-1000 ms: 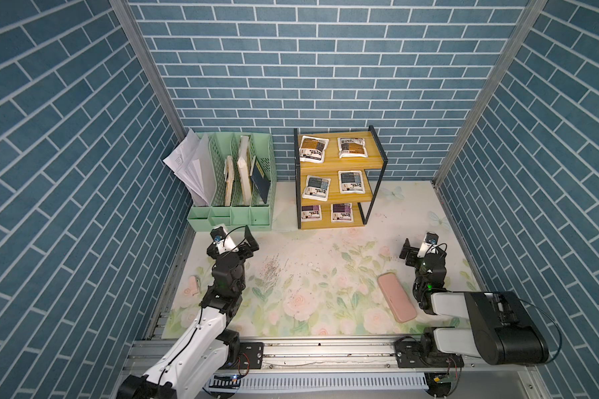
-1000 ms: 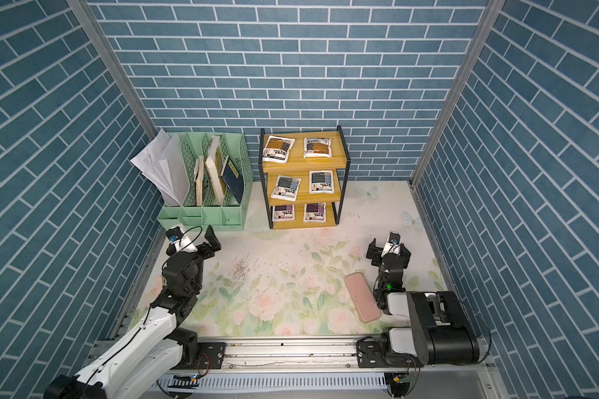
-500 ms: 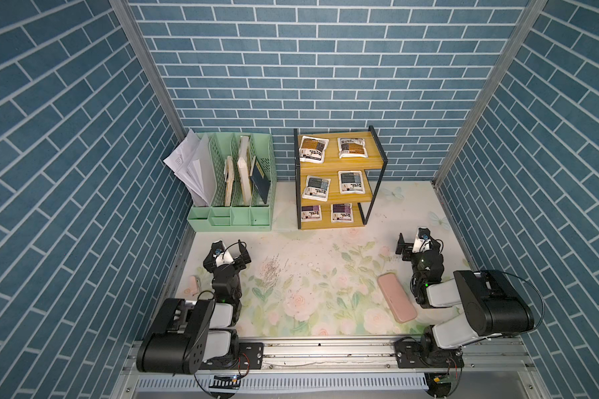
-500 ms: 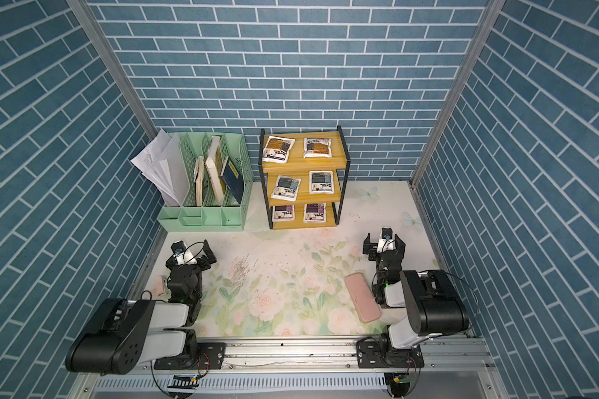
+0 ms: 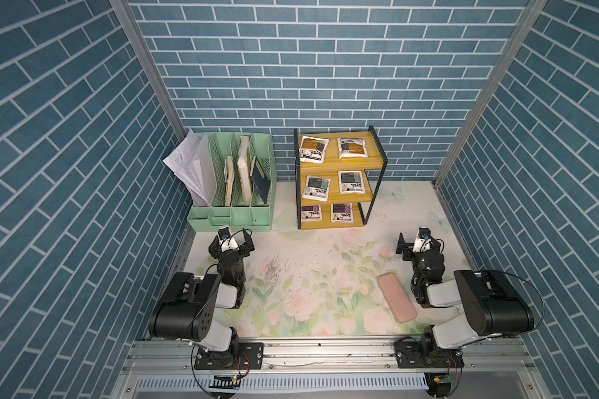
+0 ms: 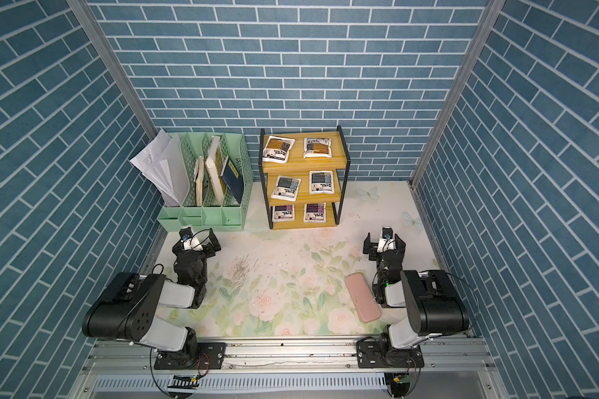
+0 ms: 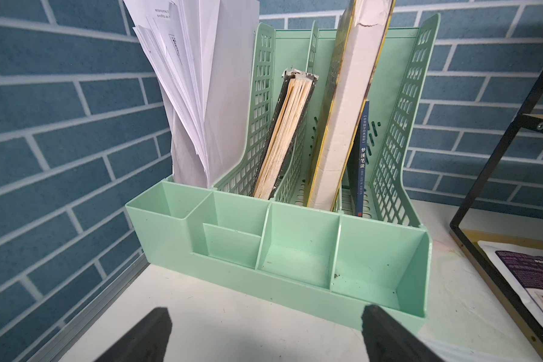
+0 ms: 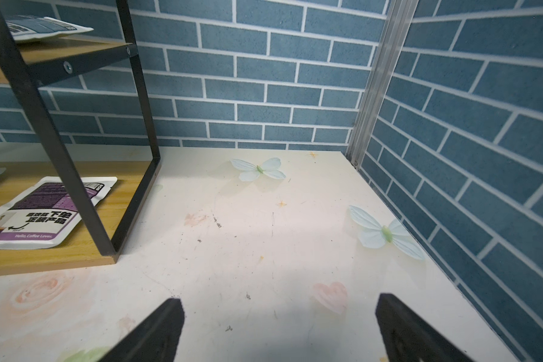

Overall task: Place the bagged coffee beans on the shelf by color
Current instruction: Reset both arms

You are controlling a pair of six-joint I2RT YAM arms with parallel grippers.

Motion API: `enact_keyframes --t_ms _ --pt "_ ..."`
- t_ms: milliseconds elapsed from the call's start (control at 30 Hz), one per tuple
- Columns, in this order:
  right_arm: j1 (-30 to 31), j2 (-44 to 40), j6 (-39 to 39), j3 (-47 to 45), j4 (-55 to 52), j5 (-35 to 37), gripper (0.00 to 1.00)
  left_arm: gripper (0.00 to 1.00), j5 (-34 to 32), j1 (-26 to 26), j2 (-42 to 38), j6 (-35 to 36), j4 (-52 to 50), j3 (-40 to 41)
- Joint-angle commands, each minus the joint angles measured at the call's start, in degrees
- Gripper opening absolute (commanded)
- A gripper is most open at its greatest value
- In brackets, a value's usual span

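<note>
Left gripper [image 5: 231,239] and right gripper [image 5: 419,241] sit low over the mat, jaws spread, holding nothing. The pink oblong case [image 5: 396,297] lies just beside the right arm, where a careless swing would shove it. Beyond, the three-tier yellow-board shelf in a black metal frame [image 5: 339,165] carries all six white coffee-bean pouches [image 5: 313,149], paired by colour. One blue-grey pouch [image 5: 316,188] lies skewed near its board's front edge — a knock to the frame could slide it off.

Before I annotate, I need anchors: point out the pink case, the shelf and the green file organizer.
pink case [image 5: 396,297]: in a top view, middle of lid
shelf [image 5: 376,152]: in a top view, bare end of top board
green file organizer [image 7: 160,238]: left wrist view, front wall
</note>
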State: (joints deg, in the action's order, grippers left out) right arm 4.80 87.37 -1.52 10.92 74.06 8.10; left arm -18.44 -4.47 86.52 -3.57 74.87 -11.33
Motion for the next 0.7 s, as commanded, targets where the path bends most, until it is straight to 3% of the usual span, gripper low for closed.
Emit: enact_keyframes --t_ms 0,667 --pt "-0.3 0.3 -0.8 1.1 0.3 -0.6 1.0 1.0 -0.7 0.1 0.0 0.5 -0.8 0.0" --pt "-0.4 0.3 -0.8 1.2 0.2 -0.9 1.0 1.0 -0.7 0.1 0.0 0.5 -0.4 0.0"
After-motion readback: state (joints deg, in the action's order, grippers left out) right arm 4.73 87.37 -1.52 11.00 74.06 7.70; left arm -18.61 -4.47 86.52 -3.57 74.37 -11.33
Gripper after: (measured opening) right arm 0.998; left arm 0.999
